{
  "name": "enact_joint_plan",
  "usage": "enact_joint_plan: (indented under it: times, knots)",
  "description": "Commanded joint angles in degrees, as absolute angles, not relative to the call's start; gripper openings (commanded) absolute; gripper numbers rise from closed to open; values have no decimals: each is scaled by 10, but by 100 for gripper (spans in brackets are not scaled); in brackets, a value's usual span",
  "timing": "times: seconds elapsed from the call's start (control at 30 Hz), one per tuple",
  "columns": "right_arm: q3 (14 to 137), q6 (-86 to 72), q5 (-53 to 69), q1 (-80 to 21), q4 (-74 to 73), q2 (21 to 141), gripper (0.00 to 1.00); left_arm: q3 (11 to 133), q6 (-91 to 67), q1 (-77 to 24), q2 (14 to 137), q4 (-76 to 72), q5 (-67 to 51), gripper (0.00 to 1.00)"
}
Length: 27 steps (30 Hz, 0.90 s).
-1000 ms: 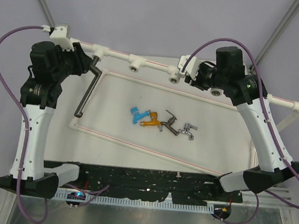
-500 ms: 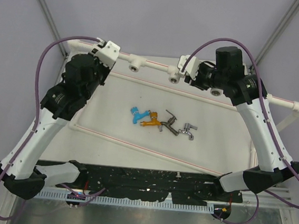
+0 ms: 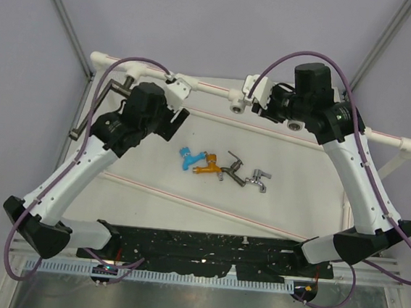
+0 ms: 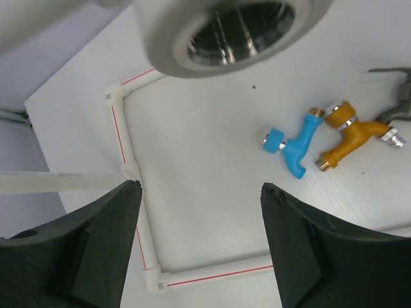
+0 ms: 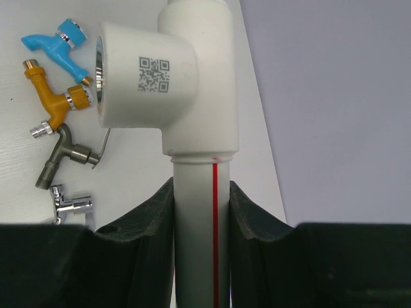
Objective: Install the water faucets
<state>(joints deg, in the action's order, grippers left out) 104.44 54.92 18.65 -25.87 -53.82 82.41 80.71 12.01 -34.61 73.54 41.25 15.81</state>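
1. The blue faucet (image 3: 187, 156), orange faucet (image 3: 208, 167), dark metal faucet (image 3: 232, 167) and chrome faucet (image 3: 259, 179) lie clustered mid-surface (image 3: 299, 159).
2. The large dark-grey faucet (image 3: 97, 107) juts from the far-left end of the white pipe frame (image 3: 212, 88).
3. The left end effector (image 4: 200, 192) hangs with fingers apart, while the right end effector (image 5: 201, 192) clamps the white pipe frame.
4. Pale grey walls (image 3: 218, 24) surround the scene.
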Motion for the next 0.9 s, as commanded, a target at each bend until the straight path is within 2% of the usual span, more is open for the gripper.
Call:
enact_joint_plan:
  times: [0.0,0.07,0.17,0.37,0.63,0.87]
  knots:
    - [1036,528,257,-272,-535,841,5,906,56,-343,674,419,71,83]
    - [1034,528,257,-272,-535,840,5,936,39,-339,662,423,52,88]
    - [1034,528,257,-271,-535,840,5,976,4,-308,650,435,19,90]
    - [1034,530,256,-272,-535,838,5,1006,-73,-148,637,465,-35,90]
    - [1031,531,256,-272,-534,838,5,990,-142,43,653,463,-222,89]
    - [1027,531,257,-272,-533,837,5,944,-184,99,688,424,-313,86]
